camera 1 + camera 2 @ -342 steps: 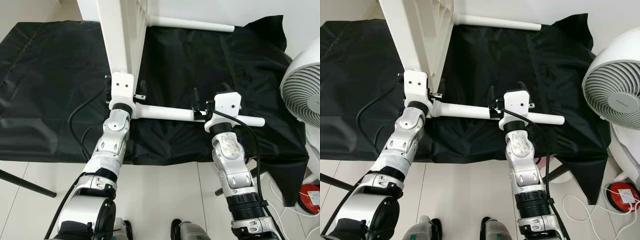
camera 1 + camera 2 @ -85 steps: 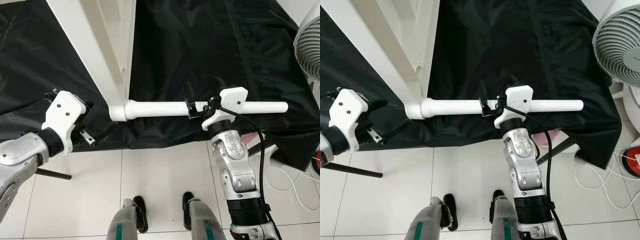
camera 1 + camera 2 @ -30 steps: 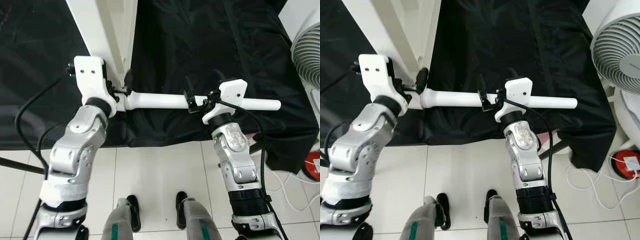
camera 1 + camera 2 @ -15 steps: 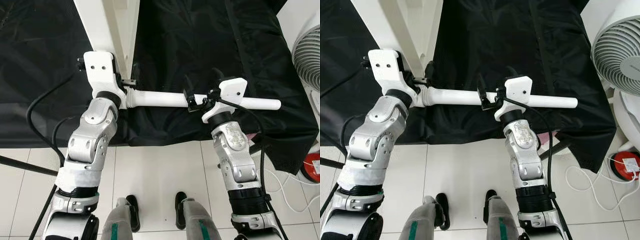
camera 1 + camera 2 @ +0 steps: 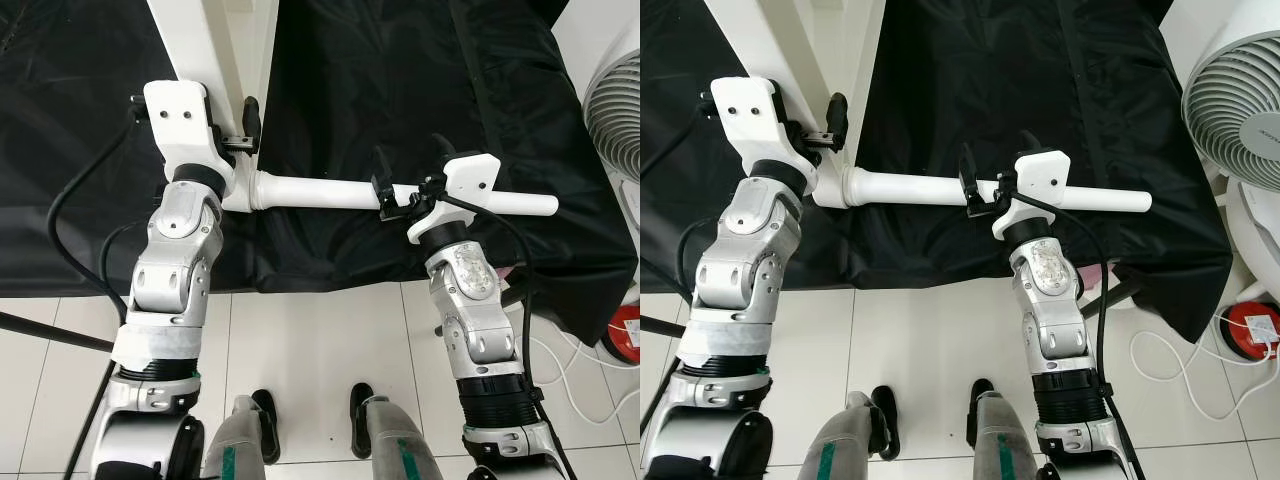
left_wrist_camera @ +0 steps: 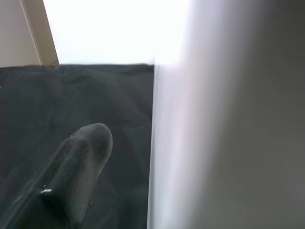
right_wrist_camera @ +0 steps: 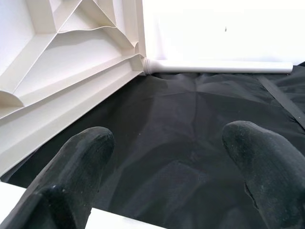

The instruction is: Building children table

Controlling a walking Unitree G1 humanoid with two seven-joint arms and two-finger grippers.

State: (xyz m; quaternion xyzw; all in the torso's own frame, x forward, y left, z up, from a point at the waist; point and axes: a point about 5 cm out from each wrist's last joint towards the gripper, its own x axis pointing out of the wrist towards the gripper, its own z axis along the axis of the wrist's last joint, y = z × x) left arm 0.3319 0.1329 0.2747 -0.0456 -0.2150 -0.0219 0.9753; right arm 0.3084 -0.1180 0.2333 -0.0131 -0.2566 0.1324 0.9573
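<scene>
The white table top, cut off above, stands on edge on the black sheet, left gripper open around its edge, while the right gripper, fingers spread, is held above the attached leg.

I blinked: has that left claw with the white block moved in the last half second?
Yes. The left gripper has climbed the upright white tabletop panel, away from the white tube leg joint it sat beside.
</scene>
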